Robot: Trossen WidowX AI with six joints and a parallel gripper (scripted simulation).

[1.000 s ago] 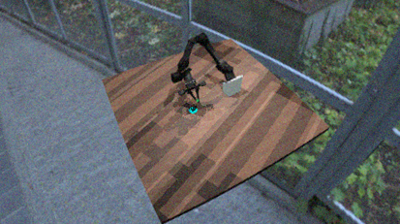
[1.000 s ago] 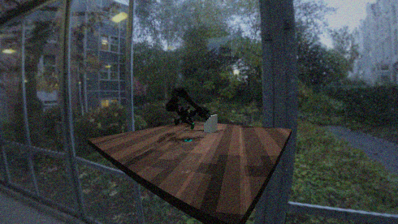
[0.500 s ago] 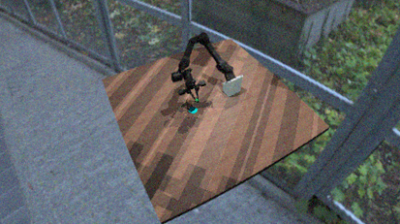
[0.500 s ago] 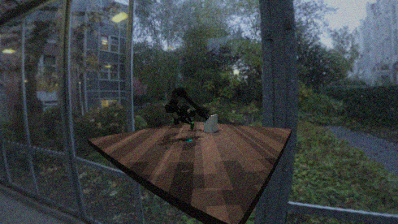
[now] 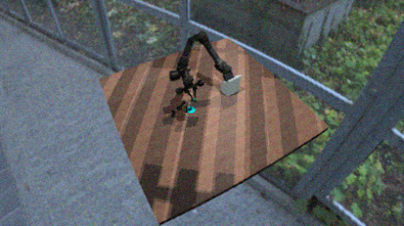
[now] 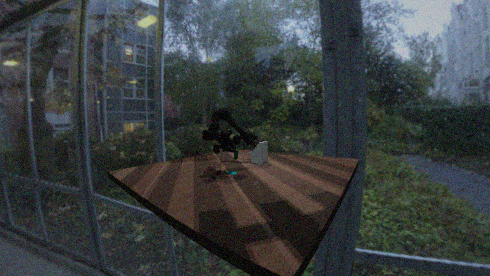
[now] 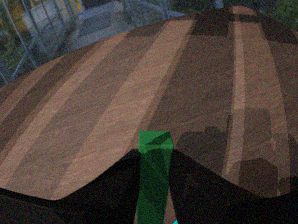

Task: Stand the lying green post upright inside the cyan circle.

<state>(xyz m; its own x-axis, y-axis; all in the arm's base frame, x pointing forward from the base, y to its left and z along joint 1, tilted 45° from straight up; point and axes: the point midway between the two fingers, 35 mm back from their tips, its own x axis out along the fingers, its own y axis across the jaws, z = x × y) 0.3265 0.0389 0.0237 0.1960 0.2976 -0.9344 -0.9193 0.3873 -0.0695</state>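
The green post (image 5: 195,100) (image 6: 236,155) (image 7: 154,187) is held between the fingertips of my gripper (image 5: 192,96) (image 6: 235,150) (image 7: 154,157), which is shut on it. In the exterior view the post looks close to upright and appears raised off the table. The cyan circle (image 5: 191,110) (image 6: 232,173) lies flat on the table, a little nearer the exterior camera than the post. Only a sliver of the cyan circle (image 7: 175,222) shows at the bottom of the wrist view. The fingers partly hide the post, and its exact tilt is hard to tell.
A pale upright panel (image 5: 231,86) (image 6: 260,153) stands on the wooden table (image 5: 258,134) (image 6: 300,187) beside the arm's base. Dark shadows of the arm fall around the circle. The arm reaches in from the back of the table.
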